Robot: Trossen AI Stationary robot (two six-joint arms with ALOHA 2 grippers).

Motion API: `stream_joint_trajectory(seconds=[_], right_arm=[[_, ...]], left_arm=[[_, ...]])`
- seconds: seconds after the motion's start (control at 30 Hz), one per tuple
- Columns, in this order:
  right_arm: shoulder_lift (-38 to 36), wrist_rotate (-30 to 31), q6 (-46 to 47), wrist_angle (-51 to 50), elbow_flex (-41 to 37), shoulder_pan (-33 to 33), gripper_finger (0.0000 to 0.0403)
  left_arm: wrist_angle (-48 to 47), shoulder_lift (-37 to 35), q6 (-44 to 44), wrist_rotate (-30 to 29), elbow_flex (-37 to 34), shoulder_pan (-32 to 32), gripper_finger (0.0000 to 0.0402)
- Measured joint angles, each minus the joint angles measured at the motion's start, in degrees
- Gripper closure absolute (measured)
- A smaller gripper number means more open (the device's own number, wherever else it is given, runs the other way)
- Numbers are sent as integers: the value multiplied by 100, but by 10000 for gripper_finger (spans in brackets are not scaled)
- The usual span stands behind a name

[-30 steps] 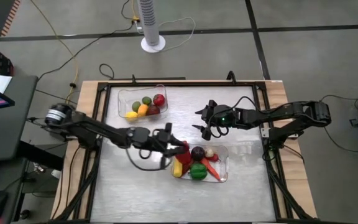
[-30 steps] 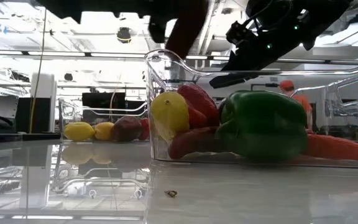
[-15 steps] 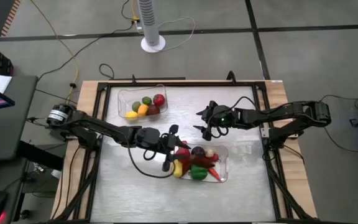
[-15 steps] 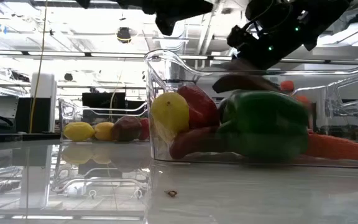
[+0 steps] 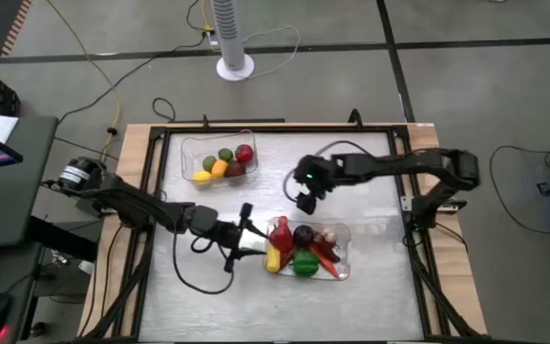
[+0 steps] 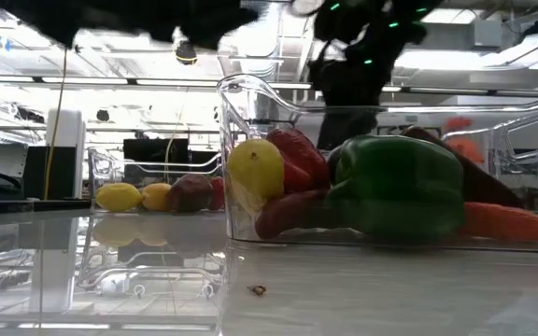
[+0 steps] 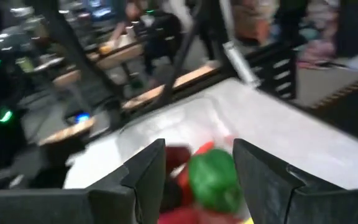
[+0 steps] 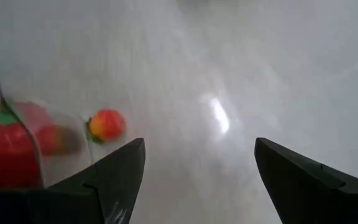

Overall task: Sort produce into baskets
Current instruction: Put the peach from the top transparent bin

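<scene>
A clear basket (image 5: 344,272) at the table's near right holds a green pepper (image 5: 305,264), a yellow piece (image 5: 273,259), red pieces, a dark purple piece (image 5: 304,233) and an orange carrot (image 6: 512,222). A second clear basket (image 5: 187,149) at the far left holds yellow, green, orange and red pieces. My left gripper (image 5: 245,237) is open and empty just left of the near basket; its wrist view shows the green pepper (image 7: 213,177) between its fingers, farther off. My right gripper (image 5: 306,194) is open and empty above the bare table, beyond the near basket.
The right wrist view shows a small orange-red round piece (image 8: 106,124) beside a clear basket wall with a red piece (image 8: 8,146) behind it. Bare table lies near and to the right. A white fan base (image 5: 235,67) stands beyond the table's far edge.
My left gripper has let go of a long dark red piece over the near basket. The piece has dropped in and lies behind the green pepper. The gripper has drawn back toward the table's left edge. My right gripper has gone a little toward the left edge and turned.
</scene>
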Motion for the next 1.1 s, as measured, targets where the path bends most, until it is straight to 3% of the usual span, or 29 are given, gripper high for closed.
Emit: stream_joint_trajectory(seconds=[0.2,0.3,0.4,0.5,0.77,0.97,1.1], right_arm=[[1134,-1460,-121,-944,1315,-292,74],[1581,-1920,-1426,-1414,1879,-313,74],[1905,-1905,-2960,-1785,2278,-267,74],[2083,-1945,-3708,-1755,2427,-316,81],[2122,-3444,-4202,-1379,2104,-774,127],[2117,-3602,-4721,-179,1350,-784,134],[2114,-4018,-5069,652,911,-786,134]], left_arm=[[1276,-64,-214,-1081,-1127,-2,228],[1816,-66,-124,-1237,-1504,2,228],[2161,-66,-71,-1239,-1751,2,228],[2259,-71,-41,-1331,-1923,3,228],[2110,-71,-456,-1568,-2020,140,228],[1839,-71,-713,-1237,-2020,936,228],[1841,-71,-993,-967,-2020,1559,228]])
